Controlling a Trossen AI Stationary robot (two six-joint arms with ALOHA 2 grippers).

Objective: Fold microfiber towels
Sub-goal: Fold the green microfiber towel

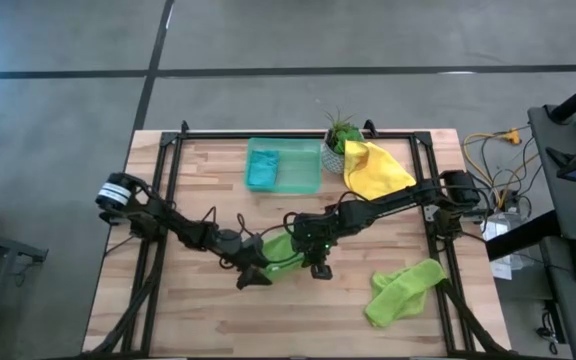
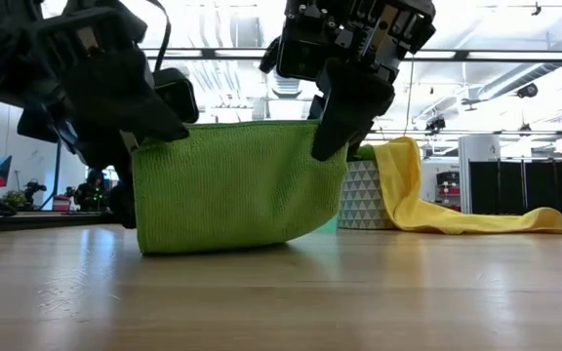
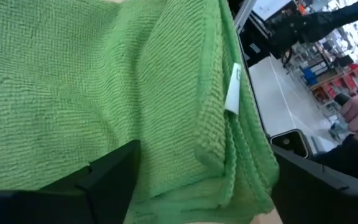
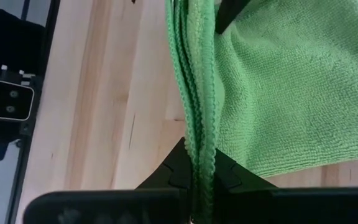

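Now the fold of one lime green towel [image 1: 280, 248] at table centre is finishing: the right gripper [image 4: 199, 180] is pinching its doubled edge, while the left gripper [image 3: 201, 180] is standing wide. Next, probably, the right lowers and lets go.

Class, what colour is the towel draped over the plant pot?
Yellow towel, draped on the pot; the low view shows it best.

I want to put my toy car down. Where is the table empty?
Bare wood lies along the table's near edge, left of the crumpled green towel, and at the far left beside the tray. The middle is crowded: both end effectors, left and right, meet at the lime towel.
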